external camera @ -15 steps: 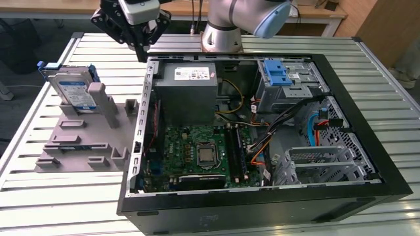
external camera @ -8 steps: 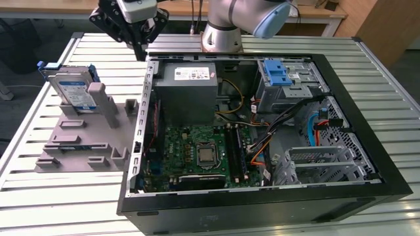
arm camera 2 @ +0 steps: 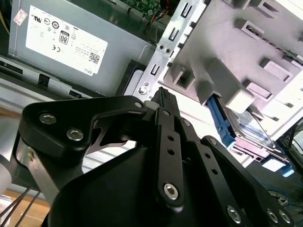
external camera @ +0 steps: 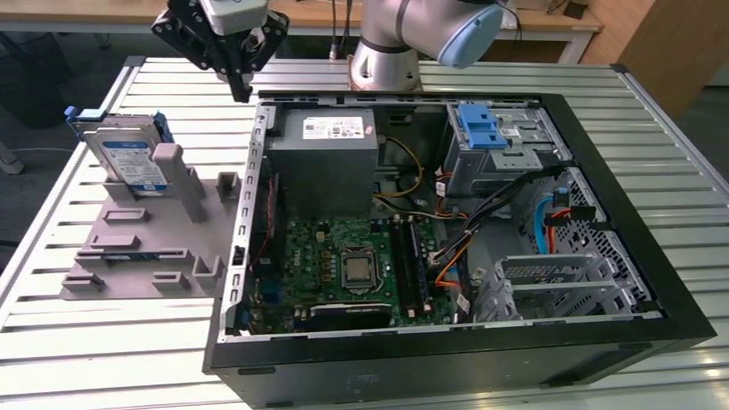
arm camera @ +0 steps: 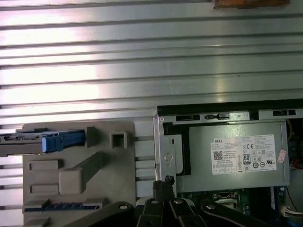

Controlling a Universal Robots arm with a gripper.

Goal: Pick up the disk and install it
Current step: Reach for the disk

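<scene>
One pincer (external camera: 241, 90) closed, empty, near computer case (external camera: 456, 363) corner; disk (external camera: 123, 155) upright in grey rack (external camera: 137, 269).

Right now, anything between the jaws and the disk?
Nothing visible. The disk stands upright in the grey holder on the exterior view's left; bare table slats lie between it and the jaws.

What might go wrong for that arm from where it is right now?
The gripper hangs shut close to the computer case's rim; a drop might strike it. The disk stands on edge in the grey holder, so an off-centre grasp might tip or jam it. Loose cables beside the drive cage might snag the disk.
</scene>
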